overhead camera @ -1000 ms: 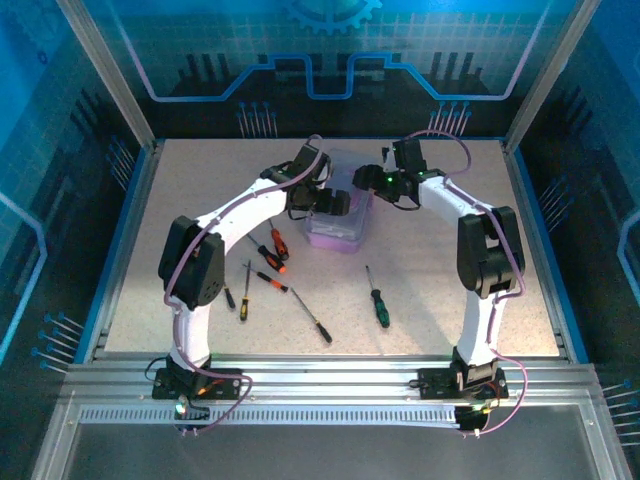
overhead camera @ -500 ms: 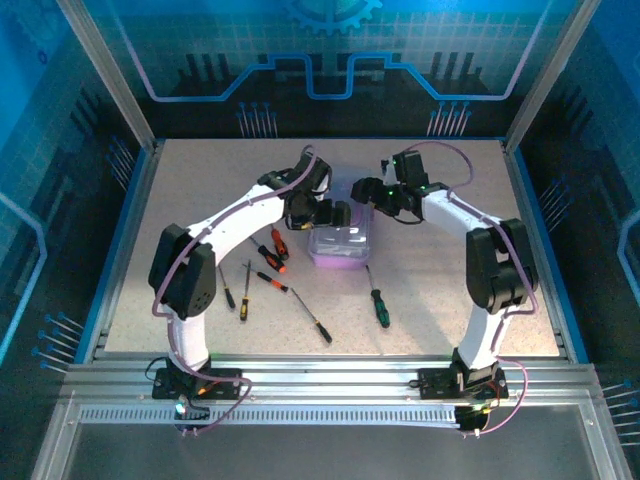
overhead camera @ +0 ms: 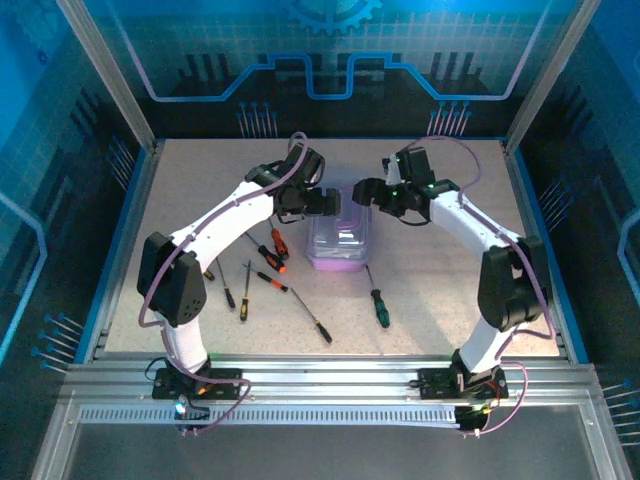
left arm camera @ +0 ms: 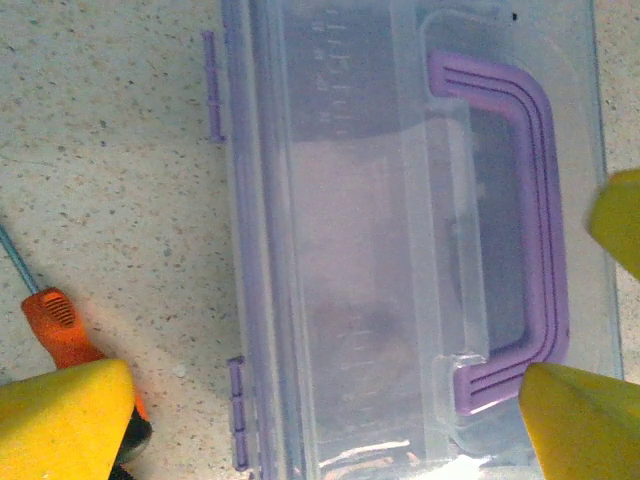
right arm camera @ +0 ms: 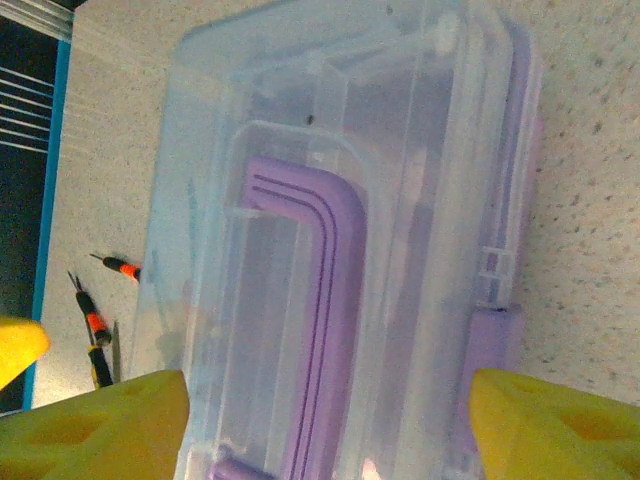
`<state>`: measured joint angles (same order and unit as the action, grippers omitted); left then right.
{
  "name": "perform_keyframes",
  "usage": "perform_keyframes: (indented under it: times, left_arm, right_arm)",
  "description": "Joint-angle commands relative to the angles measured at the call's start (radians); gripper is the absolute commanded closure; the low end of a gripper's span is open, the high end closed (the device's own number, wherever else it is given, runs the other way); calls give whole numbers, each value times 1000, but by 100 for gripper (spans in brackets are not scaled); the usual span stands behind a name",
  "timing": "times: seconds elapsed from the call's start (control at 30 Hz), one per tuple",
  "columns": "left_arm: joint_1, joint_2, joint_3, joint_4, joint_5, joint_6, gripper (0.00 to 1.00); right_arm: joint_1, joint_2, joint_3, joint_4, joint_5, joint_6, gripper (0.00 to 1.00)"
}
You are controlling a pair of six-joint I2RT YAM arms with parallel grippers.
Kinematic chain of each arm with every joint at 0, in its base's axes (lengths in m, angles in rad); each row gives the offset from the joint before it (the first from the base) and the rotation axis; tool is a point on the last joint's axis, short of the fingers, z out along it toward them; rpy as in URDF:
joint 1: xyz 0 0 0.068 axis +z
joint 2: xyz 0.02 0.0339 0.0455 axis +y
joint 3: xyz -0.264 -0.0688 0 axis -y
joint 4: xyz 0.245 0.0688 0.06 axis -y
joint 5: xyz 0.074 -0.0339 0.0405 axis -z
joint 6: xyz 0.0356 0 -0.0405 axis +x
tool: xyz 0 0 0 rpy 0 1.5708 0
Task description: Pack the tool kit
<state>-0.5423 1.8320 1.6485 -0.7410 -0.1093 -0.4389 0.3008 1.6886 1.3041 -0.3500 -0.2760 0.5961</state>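
Note:
The tool kit case lies flat at mid-table, clear lid down over its purple base, purple handle showing through. My left gripper hangs open just above the case's far-left end, its yellow fingers spread wide over the case. My right gripper is open above the far-right end, with the case below and between its fingers. Several orange-black screwdrivers lie left of the case. The green-handled one lies near its front right corner.
A long thin screwdriver lies in front of the case, and smaller ones rest by the left arm. An orange handle sits beside my left finger. Frame rails border the table on all sides.
The case has slid toward the near side and now lies flat. Both grippers have risen a little, and both arms have stretched out.

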Motion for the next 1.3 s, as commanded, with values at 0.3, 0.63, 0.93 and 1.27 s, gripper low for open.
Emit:
perform_keyframes:
  times: [0.3, 0.63, 0.93, 1.27]
  left_arm:
    - [-2, 130, 101, -66, 34, 67, 1]
    - [-2, 174, 151, -79, 63, 29, 1]
    - [3, 198, 24, -23, 61, 18, 4]
    - [2, 215, 74, -90, 75, 76, 6]
  right_arm:
    - [-104, -222, -327, 104, -101, -104, 10]
    - [-159, -209, -402, 177, -199, -108, 8]
    - [-164, -214, -457, 263, -279, -69, 11]
    - [-163, -206, -525, 345, -311, -37, 10]
